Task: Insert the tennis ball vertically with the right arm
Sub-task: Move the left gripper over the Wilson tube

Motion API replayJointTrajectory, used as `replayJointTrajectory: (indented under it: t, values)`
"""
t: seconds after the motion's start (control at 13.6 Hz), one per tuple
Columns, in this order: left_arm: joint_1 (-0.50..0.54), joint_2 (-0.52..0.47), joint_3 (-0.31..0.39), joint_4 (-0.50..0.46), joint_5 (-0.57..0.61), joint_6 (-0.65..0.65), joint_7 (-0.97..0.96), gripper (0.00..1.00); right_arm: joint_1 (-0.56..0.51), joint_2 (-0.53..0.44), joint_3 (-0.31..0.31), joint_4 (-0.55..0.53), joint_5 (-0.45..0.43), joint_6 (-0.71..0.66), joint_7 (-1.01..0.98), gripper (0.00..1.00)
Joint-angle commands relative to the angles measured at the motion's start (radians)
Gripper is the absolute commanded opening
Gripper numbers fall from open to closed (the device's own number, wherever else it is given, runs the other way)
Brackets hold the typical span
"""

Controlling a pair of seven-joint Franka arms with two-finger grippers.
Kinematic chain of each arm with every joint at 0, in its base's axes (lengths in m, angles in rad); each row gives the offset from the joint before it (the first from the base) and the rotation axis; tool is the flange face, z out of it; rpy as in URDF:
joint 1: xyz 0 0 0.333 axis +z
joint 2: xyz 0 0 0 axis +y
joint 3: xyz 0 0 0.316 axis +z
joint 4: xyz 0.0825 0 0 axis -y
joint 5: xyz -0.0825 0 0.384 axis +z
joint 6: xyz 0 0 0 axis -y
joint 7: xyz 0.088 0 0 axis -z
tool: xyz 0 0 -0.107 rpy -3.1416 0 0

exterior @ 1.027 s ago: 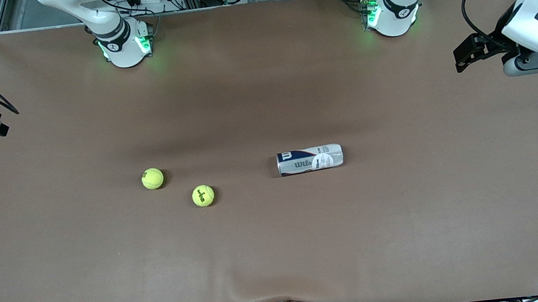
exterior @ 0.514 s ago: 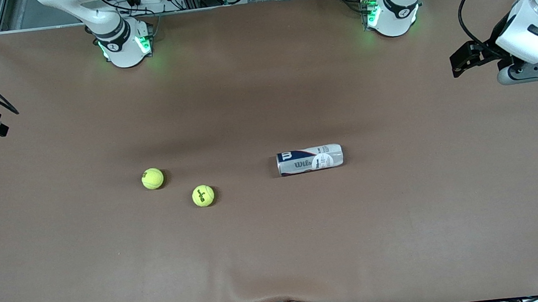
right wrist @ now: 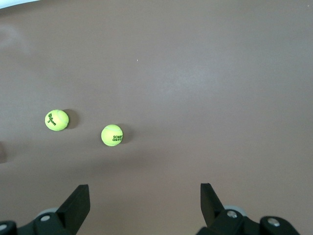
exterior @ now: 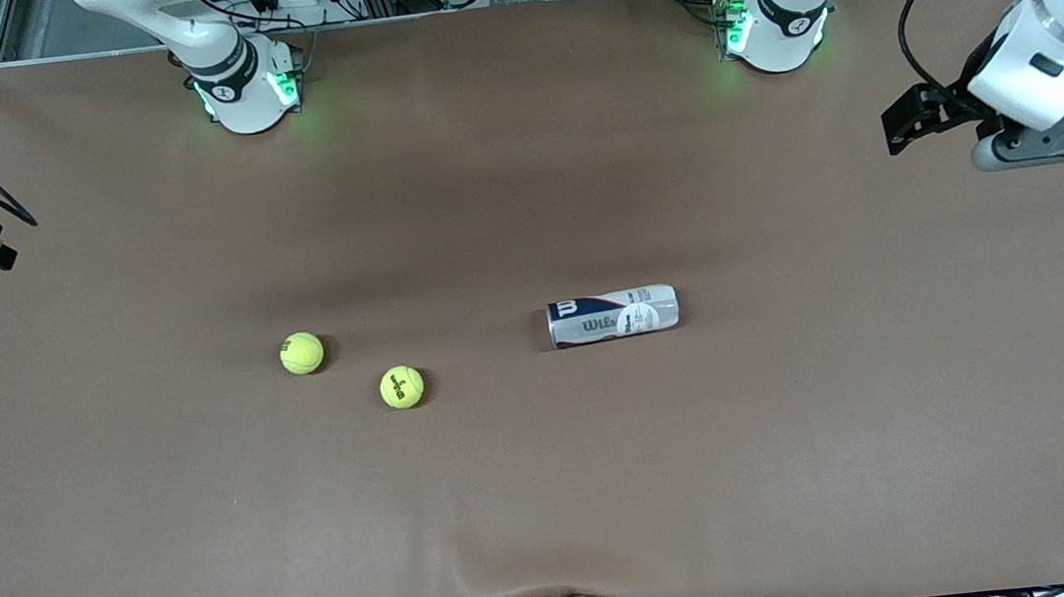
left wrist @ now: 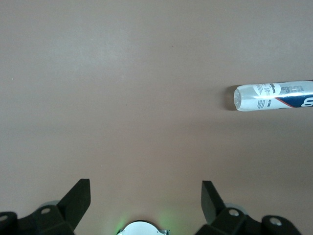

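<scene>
A: What lay nearest the front camera?

B: A tennis ball [exterior: 401, 387], and a little farther from it, toward the right arm's end, a second tennis ball [exterior: 301, 352]. Both sat loose on the brown table [exterior: 553, 494].

A: And the can?

B: The Wilson ball can [exterior: 613, 316] lay on its side, long axis running from one arm's end of the table toward the other, level with the second ball and well apart from both balls, toward the left arm's end. Which end was the mouth I couldn't say for sure.

A: The grippers?

B: The right gripper [right wrist: 144, 196] hung above the table, fingers spread and empty, both balls in its view. It looked the closer arm to them. The left gripper [left wrist: 145, 193] was likewise spread and empty, high over its own end, the can off to one side.
</scene>
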State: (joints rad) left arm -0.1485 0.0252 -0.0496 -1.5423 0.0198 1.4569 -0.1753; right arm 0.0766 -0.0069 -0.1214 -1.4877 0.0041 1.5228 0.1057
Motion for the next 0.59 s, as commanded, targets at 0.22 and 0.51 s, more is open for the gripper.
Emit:
replayJointTrajectory:
  t: [0.22, 0.51]
  values:
    - [-0.066, 0.084, 0.002, 0.054, 0.005, 0.011, 0.000, 1.00, -0.004, -0.010, 0.005, 0.004, -0.010, 0.000, -0.007, 1.00]
    - [-0.103, 0.110, -0.006, 0.060, 0.003, 0.045, -0.004, 1.00, -0.004, -0.007, 0.005, 0.006, -0.010, 0.000, -0.007, 1.00]
